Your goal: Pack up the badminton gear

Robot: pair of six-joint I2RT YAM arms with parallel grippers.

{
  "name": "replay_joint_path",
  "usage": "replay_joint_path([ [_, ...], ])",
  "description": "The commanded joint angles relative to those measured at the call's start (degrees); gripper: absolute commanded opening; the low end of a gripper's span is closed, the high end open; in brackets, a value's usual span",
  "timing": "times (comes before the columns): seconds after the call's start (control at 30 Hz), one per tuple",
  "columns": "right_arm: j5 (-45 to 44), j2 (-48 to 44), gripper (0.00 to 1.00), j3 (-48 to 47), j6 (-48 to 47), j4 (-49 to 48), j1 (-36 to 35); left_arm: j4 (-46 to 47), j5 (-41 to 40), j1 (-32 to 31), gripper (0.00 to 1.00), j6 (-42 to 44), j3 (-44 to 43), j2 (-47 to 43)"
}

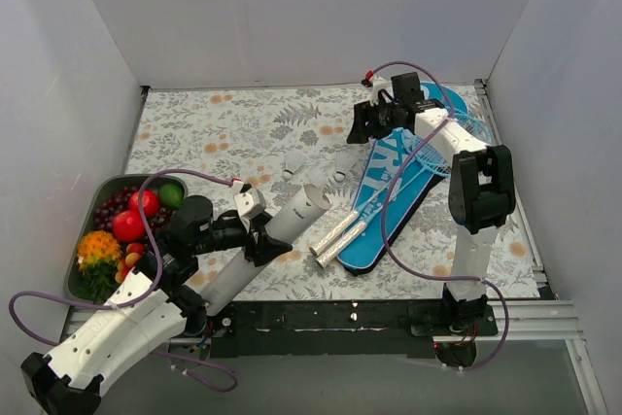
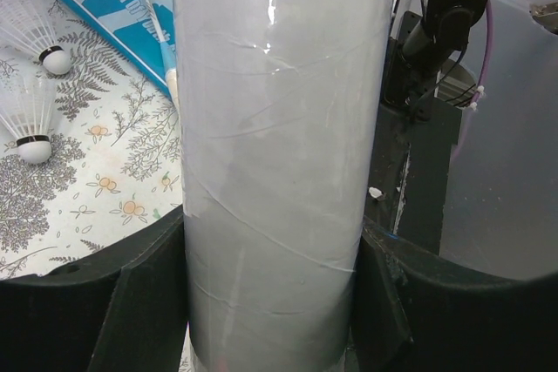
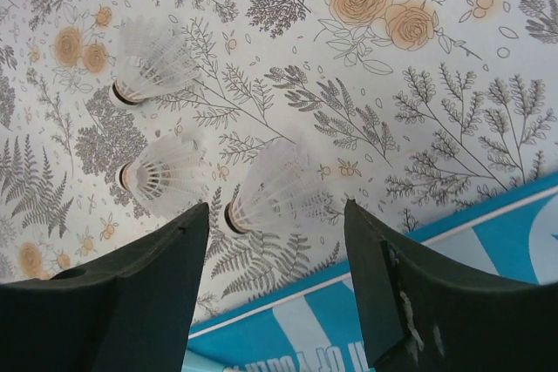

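Observation:
My left gripper (image 1: 260,238) (image 2: 272,294) is shut on the white cardboard tube (image 1: 292,216) (image 2: 279,128), which slants from the table's near edge toward the middle, its open end far. My right gripper (image 1: 362,129) (image 3: 277,241) is open and empty above three white shuttlecocks (image 3: 153,63) (image 3: 166,176) (image 3: 275,185) lying on the cloth; the nearest lies just beyond its jaws. The blue "SPORT" cover (image 1: 413,196) (image 3: 488,241) lies at the right with the rackets on it, silvery handles (image 1: 338,235) sticking out toward the tube and a light-blue head (image 1: 457,138) at the far end.
A dark tray (image 1: 102,191) of colourful fruit sits at the near left beside my left arm. Grey walls close in the flowered tablecloth (image 1: 224,128) on three sides. Two shuttlecocks (image 2: 30,28) (image 2: 30,124) show left of the tube in the left wrist view.

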State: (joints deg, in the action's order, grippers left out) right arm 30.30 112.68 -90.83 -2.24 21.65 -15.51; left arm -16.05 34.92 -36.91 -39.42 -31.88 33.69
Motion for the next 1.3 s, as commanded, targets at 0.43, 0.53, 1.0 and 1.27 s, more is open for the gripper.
replay_joint_path([
  [0.43,11.6,10.7,0.67,-6.3,-6.5,1.6,-1.7,2.0,1.6,-0.3,0.59,0.0,-0.6,-1.2],
  [0.53,11.6,10.6,0.65,-4.9,-6.8,2.2,-1.7,2.2,1.9,-0.3,0.59,0.0,-0.7,-0.8],
  [1.0,14.3,12.5,0.26,-4.9,-7.5,8.9,-2.2,1.1,1.6,-0.3,0.59,-0.6,-0.1,-4.9],
  [1.27,13.6,7.2,0.01,-1.6,-5.2,5.9,-2.2,1.2,1.9,-0.3,0.60,-0.6,-0.2,-5.2],
])
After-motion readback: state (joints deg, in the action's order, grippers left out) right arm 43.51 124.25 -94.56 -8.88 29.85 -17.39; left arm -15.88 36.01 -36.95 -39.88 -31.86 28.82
